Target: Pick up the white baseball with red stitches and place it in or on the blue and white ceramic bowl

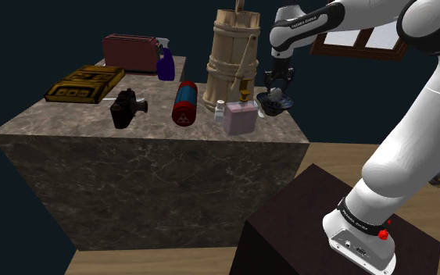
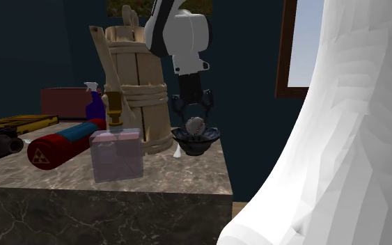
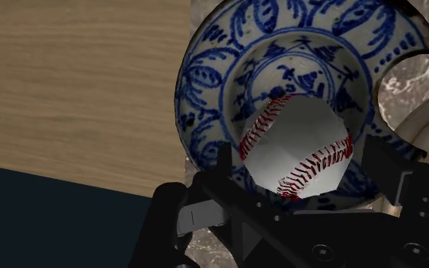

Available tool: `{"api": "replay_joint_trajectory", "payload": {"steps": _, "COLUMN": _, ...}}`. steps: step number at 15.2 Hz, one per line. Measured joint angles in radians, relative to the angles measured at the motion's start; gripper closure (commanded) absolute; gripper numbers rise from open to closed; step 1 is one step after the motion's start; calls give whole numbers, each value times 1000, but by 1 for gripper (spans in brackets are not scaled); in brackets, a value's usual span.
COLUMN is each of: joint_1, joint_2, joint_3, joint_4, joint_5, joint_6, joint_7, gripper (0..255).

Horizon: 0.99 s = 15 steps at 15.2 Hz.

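Stitching in red curves over the white baseball [image 3: 296,145], which lies in the hollow of the round blue and white ceramic bowl [image 3: 205,84] directly beneath the all-black two-finger end effector [image 3: 300,164]. The end effector stands wide: its fingers [image 3: 220,179] flank the ball on either side, and in the wrist view a thin strip of painted bowl shows between each finger and the ball, so nothing is clasped. In the second exterior view the end effector [image 2: 194,115] points straight down, and the baseball [image 2: 196,125] sits between and just below its fingertips, its top rising a little over the rim of the bowl [image 2: 196,141]. In the shoulder view the bowl [image 1: 277,102] stands near a corner of the grey-brown marble tabletop [image 1: 54,117], right under the end effector [image 1: 278,86]. Just beside the end effector, to the shoulder view's left, stands a tall pale wooden churn bound with hoops [image 1: 230,55], and in front of that a small translucent pink bottle with a gold neck [image 1: 240,117]. Farther from the end effector on the same side are a red cylinder [image 1: 184,103], a dark camera [image 1: 126,108], a purple spray bottle [image 1: 166,62], a flat yellow and black box [image 1: 84,83] and a dark red boxy toaster [image 1: 130,52]. Past the tabletop edge below the end effector, the wrist view shows a light wooden floor [image 3: 68,76].
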Motion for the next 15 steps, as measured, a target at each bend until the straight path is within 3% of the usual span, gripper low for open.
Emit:
{"api": "replay_joint_trajectory", "payload": {"steps": 5, "joint_1": 0, "joint_2": 0, "joint_3": 0, "joint_4": 0, "joint_5": 0, "joint_6": 0, "joint_7": 0, "gripper": 0}}
{"api": "replay_joint_trajectory", "payload": {"steps": 10, "joint_1": 9, "joint_2": -24, "joint_3": 8, "joint_4": 85, "joint_5": 4, "joint_6": -108, "joint_7": 0, "gripper": 0}}
{"api": "replay_joint_trajectory", "payload": {"steps": 15, "joint_1": 9, "joint_2": -21, "joint_3": 8, "joint_4": 101, "joint_5": 4, "joint_6": -123, "joint_7": -3, "gripper": 0}}
